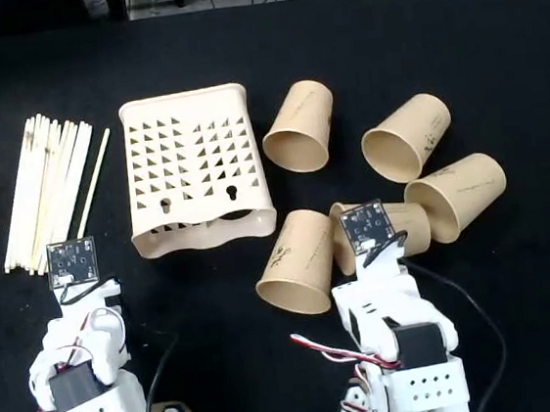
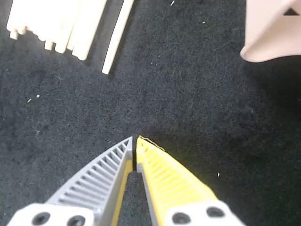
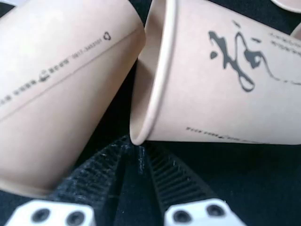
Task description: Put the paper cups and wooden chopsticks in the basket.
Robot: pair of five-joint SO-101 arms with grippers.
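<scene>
Several paper cups lie on their sides on the black table, among them one (image 1: 299, 127) beside the basket, one (image 1: 408, 137) farther right and one (image 1: 298, 261) near the right arm. The cream perforated basket (image 1: 191, 171) lies flat left of them. A bundle of wooden chopsticks (image 1: 47, 186) lies at the far left, with a single stick (image 1: 93, 181) a little apart. My left gripper (image 2: 135, 140) is shut and empty, just short of the chopstick ends (image 2: 56, 26). My right gripper (image 3: 136, 147) is shut at the gap between two cups (image 3: 61, 84) (image 3: 225, 80), its tips by one rim.
A corner of the basket (image 2: 273, 33) lies ahead of the left gripper, off to one side. Another cup (image 1: 456, 195) lies at the right of the group. Bare black cloth stretches behind the cups and along the far side of the table.
</scene>
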